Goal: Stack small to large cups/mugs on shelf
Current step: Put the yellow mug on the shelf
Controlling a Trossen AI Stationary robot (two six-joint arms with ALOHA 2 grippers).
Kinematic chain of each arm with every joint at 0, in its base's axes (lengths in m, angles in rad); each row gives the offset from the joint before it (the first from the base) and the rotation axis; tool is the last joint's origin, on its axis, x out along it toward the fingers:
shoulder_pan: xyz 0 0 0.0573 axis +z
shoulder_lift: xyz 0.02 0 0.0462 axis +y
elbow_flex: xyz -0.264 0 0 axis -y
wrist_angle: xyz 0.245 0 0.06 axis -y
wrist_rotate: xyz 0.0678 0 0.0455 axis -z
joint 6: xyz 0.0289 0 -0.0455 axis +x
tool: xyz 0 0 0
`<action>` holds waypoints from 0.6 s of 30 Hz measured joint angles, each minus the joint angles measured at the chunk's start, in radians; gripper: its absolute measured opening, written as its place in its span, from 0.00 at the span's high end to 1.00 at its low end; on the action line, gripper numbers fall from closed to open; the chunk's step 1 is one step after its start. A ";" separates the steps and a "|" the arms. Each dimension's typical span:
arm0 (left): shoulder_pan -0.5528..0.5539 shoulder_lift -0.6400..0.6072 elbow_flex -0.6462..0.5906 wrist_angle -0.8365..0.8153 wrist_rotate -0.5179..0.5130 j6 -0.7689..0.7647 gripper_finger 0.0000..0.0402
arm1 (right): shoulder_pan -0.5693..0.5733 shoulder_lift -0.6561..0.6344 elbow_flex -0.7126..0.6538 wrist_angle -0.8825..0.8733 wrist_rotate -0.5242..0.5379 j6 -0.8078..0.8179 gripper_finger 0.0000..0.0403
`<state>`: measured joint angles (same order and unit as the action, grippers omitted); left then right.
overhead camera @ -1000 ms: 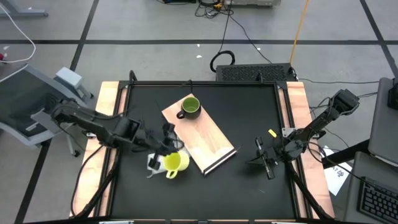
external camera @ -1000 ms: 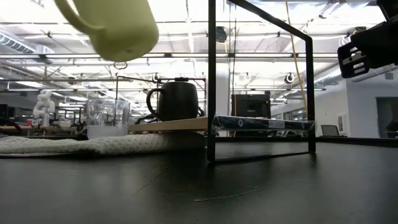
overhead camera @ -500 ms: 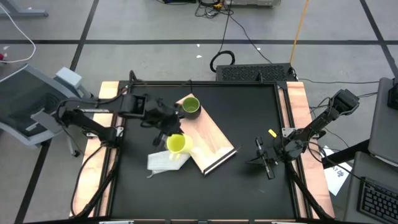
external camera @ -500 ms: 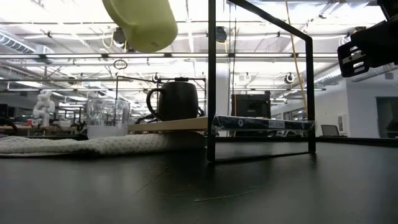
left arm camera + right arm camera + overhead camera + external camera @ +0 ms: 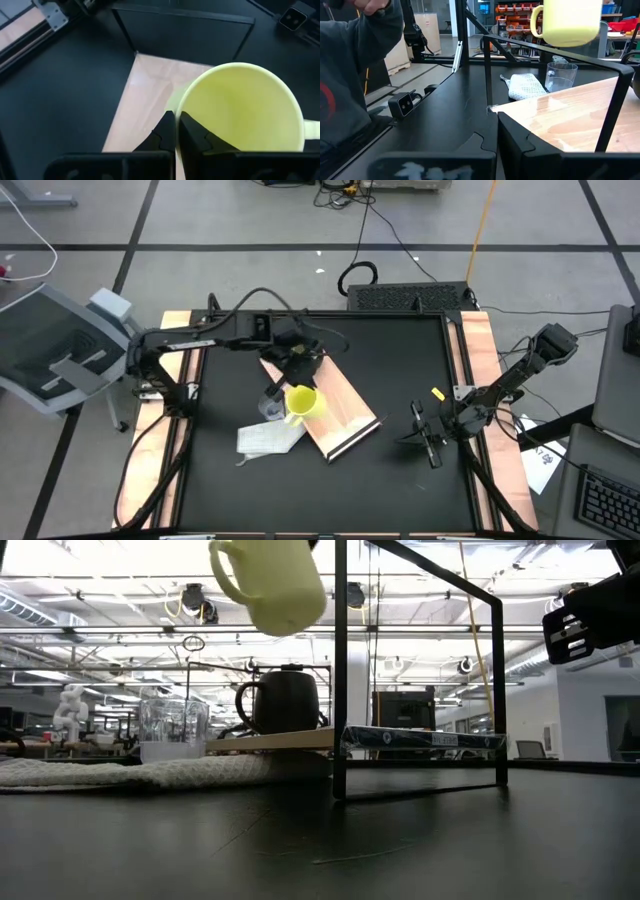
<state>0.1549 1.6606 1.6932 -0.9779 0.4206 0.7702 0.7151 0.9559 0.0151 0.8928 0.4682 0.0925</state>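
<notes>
Left gripper (image 5: 175,131) pinching the rim of the yellow mug (image 5: 303,401), fingers pressed together on the wall with one inside and one outside. Mug held up in the air, upright, mouth up, handle out to one side (clear in the low view, high above everything else). Seen from above, hanging over the shelf (image 5: 340,408), about mid-board, toward the edge nearest the clear cup (image 5: 271,406).

Shelf standing level and slantwise, raised above the black surface (image 5: 400,360), dark edge strip at the near short end. Dark green mug (image 5: 283,701) standing upright on the shelf's far end, mostly hidden under the left arm from above. Clear cup upright just beside the shelf's long edge, next to the white cloth (image 5: 266,440), which lies crumpled on the surface near the shelf.

Right gripper (image 5: 424,436) pressed together, holding nothing, parked low at the right side of the surface, well apart from the shelf. Thin black frame (image 5: 340,670) standing upright in the low view, between camera and shelf.
</notes>
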 joint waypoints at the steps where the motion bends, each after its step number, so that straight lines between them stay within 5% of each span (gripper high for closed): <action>1: 0.008 0.017 0.011 0.000 0.012 0.014 0.99 | 0.000 0.000 0.000 0.000 0.000 0.000 1.00; 18: 0.102 0.196 0.084 -0.073 0.035 0.216 0.99 | 0.000 0.000 0.000 -0.009 0.001 0.000 1.00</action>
<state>0.2570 1.8567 1.7769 -1.0511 0.4557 0.9860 0.7151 0.9560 0.0151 0.8841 0.4690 0.0925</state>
